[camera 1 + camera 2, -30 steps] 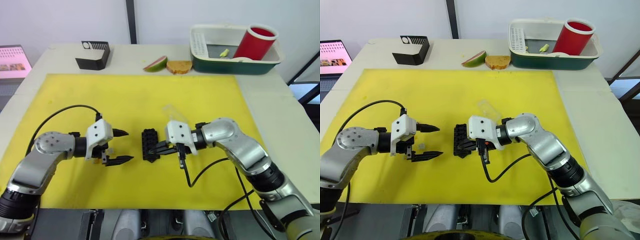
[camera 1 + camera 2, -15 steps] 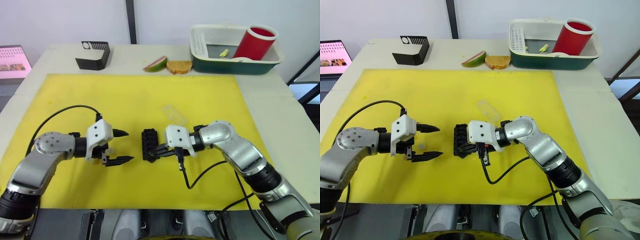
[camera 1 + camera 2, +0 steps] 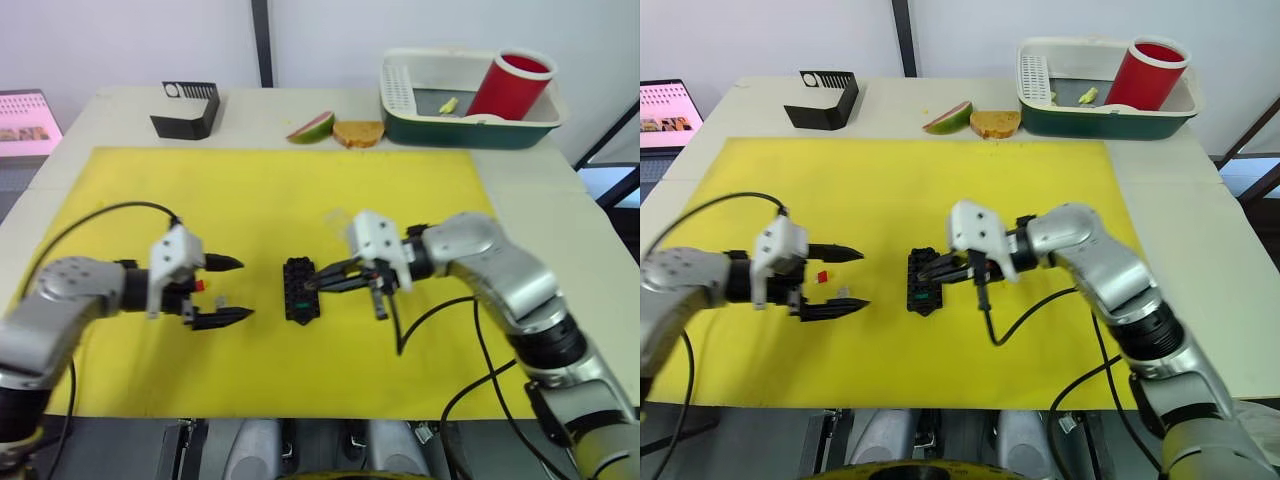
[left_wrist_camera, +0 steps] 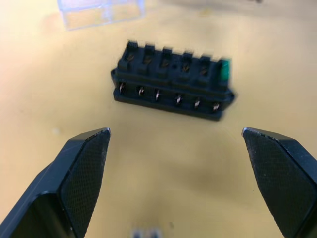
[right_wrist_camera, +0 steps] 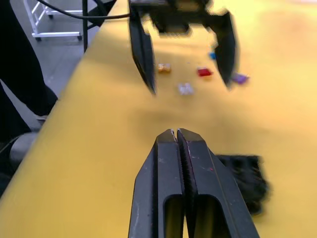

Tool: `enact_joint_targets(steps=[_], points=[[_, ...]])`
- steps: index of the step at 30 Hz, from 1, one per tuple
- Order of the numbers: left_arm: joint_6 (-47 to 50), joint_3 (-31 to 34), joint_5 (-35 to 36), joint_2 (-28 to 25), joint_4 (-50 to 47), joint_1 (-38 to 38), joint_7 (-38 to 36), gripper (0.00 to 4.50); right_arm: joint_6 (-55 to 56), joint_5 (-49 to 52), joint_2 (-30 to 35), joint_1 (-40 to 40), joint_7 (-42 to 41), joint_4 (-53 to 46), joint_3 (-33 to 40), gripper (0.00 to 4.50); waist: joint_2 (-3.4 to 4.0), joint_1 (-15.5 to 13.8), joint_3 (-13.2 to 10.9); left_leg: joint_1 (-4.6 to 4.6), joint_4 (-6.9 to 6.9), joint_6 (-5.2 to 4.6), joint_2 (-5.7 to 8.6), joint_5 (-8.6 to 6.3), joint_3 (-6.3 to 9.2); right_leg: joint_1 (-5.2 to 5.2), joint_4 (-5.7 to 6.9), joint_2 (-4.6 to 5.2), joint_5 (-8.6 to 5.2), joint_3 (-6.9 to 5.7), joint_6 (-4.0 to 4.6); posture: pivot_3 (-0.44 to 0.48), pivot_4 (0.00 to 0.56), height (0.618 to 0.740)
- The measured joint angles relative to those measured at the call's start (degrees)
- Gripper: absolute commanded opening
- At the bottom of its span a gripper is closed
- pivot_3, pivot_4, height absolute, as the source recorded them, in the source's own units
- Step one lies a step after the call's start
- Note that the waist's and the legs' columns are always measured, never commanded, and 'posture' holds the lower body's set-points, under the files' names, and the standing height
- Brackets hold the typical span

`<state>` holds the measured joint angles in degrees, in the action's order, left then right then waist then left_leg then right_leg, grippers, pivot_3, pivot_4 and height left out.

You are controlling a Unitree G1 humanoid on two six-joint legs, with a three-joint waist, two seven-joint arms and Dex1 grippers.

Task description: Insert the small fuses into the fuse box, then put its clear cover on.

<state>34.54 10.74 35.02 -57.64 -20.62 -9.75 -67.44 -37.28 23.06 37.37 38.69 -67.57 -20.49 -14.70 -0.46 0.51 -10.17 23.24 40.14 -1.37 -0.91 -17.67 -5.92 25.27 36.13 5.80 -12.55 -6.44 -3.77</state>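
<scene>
- The fuse box (image 3: 299, 291) sits on the yellow mat (image 3: 270, 190), roughly dead centre of the head view, a bit below the middle.
- It's got one green fuse (image 4: 224, 69) plugged into an end slot; the other slots look empty from the left wrist camera.
- Right gripper (image 3: 312, 284) has its fingers pressed flat together with nothing between them, tips right at the fuse box's upper right edge. Can't tell if they're actually touching it.
- Left gripper (image 3: 232, 289) is wide open, left of centre in the frame, pointed at the fuse box but well apart from it.
- Loose fuses are on the mat around the left gripper: a red fuse (image 3: 823, 276) and a clear fuse (image 3: 841, 292) between its fingers, plus orange, blue and purple ones visible in the right wrist camera.
- The clear cover (image 4: 100, 12) lies flat on the mat just beyond the fuse box, near the right gripper's wrist in the head view.
</scene>
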Motion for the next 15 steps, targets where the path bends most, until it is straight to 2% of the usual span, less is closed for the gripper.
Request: enact_joint_targets(steps=[1,4,11,15], points=[[1.49,2.81,1.51,-1.76,-0.15,0.53,-0.82,4.5,0.2,0.2,1.49,0.03,-0.41,0.26,1.05,0.07,0.0,0.04,0.0,0.0,0.0,0.0,0.0,0.0,-0.01,-0.01,-0.01,0.0,0.0,0.0,0.0,0.0,0.15,0.74],[4.01,10.8,3.15,-6.15,0.52,5.56,-3.89,4.5,1.27,0.18,6.66,-1.12,-1.85,3.01,3.96,0.94,0.03,0.16,-0.02,-0.02,-0.03,-0.01,0.01,0.0,-0.05,0.01,-0.01,-0.01,-0.01,0.0,-0.01,0.0,0.15,0.74],[4.18,28.38,-2.09,-10.54,10.62,21.6,-12.45,4.5,5.3,-0.24,18.03,-5.82,-5.68,12.91,12.06,4.48,0.08,0.24,-0.05,-0.02,-0.05,0.01,-0.02,0.0,-0.14,0.07,-0.02,-0.03,-0.02,0.01,0.0,0.0,0.15,0.74],[-0.21,32.29,-7.01,-10.86,17.84,25.77,-15.0,4.5,9.57,-2.0,21.7,-7.9,-7.34,18.82,14.12,4.48,0.08,0.15,-0.05,-0.02,-0.05,0.01,-0.02,-0.01,-0.13,0.07,-0.03,-0.01,-0.03,0.01,0.01,0.0,0.15,0.74]])
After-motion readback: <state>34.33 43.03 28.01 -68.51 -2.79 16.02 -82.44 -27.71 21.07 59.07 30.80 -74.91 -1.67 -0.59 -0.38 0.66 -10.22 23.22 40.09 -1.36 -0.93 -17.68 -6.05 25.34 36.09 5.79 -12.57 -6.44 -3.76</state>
